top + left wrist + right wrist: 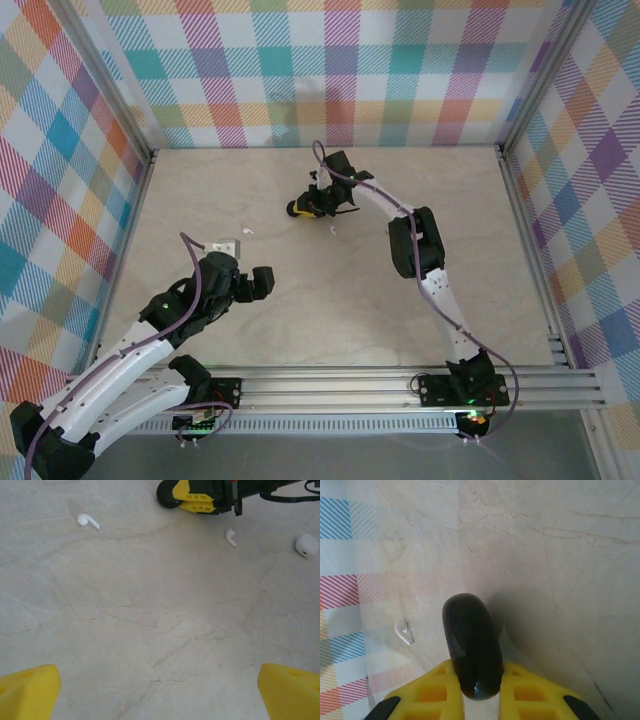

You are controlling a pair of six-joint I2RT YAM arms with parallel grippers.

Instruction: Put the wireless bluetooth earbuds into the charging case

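The right gripper (472, 682) pinches a black disc (469, 640) on edge, probably to clear it, while the left gripper (160, 690) gapes empty toward the loose earbuds (87, 520) and case (307, 545).

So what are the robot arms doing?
The right gripper is clamped on a black rounded thing at the far part of the table. One white earbud and the other earbud lie loose on the table, apart from what looks like the small white charging case. The left gripper is open and holds nothing.
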